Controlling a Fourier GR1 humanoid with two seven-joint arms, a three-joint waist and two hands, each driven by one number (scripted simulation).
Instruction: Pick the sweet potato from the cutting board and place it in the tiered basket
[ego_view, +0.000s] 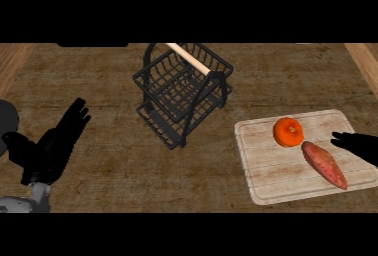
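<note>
A long reddish sweet potato (325, 164) lies on the pale wooden cutting board (273, 175) at the right, pointing toward the board's near right corner. My right hand (357, 145) comes in from the right edge, fingers straight, tips just right of the potato's upper end and apart from it. The black wire tiered basket (183, 95) with a wooden handle stands at the counter's middle back, tilted in view. My left hand (52, 147) rests open at the left edge, fingers up.
An orange round fruit (288, 132) sits on the board just above the sweet potato. The brown counter (118, 165) stretches between board and basket. A dark slab (92, 45) shows at the far edge.
</note>
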